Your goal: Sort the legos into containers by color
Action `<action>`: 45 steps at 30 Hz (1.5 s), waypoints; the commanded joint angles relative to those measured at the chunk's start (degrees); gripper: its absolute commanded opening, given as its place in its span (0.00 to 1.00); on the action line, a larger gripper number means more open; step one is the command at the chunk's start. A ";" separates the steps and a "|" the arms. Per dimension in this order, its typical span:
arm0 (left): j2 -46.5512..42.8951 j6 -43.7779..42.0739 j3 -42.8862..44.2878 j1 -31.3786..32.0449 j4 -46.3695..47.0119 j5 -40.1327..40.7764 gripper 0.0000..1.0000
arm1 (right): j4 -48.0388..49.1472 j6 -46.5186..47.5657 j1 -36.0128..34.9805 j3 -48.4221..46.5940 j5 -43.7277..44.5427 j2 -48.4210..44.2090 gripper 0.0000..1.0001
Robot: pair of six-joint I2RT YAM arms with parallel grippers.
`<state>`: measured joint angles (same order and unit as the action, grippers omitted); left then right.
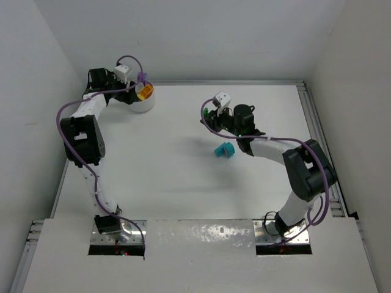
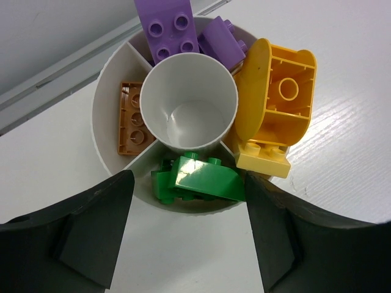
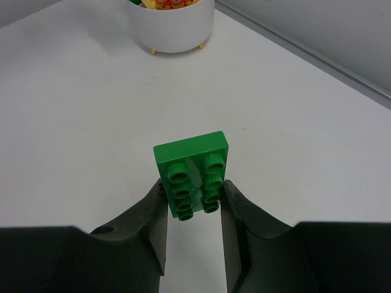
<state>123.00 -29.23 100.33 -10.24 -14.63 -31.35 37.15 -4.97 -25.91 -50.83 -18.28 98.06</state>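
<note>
Holding a green plate (image 3: 190,160) in your right fingers (image 3: 157,207), clamped on its near end only, most of it sticking out past the tips. The bowl (image 1: 145,105) sits far left. Your left fingers (image 2: 104,207) hang spread and empty directly over it. Two teal bricks (image 1: 223,149) lie loose on the surface (image 1: 183,183) just near of the right fingers.

Risks as I read them:
- The left arm is parked over the drop point, so bringing the right in risks an arm clash. Clear the left first.
- The green section already holds a bulky green brick (image 2: 201,180) up at rim height. The plate may perch on it and slide out.
- The yellow brick (image 2: 275,104) overhangs the right rim, and a nudge would tip it onto the surface.
- An end-only grip means the plate can pivot if it touches anything.
</note>
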 commanded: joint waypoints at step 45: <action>-33.44 22.38 -25.54 20.96 0.76 -16.03 0.56 | -4.19 12.97 -16.01 -17.73 17.31 7.58 0.00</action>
<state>91.46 -8.32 73.91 9.43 -15.27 -49.50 29.95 9.23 -41.76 -65.87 -1.91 106.26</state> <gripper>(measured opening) 0.559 0.331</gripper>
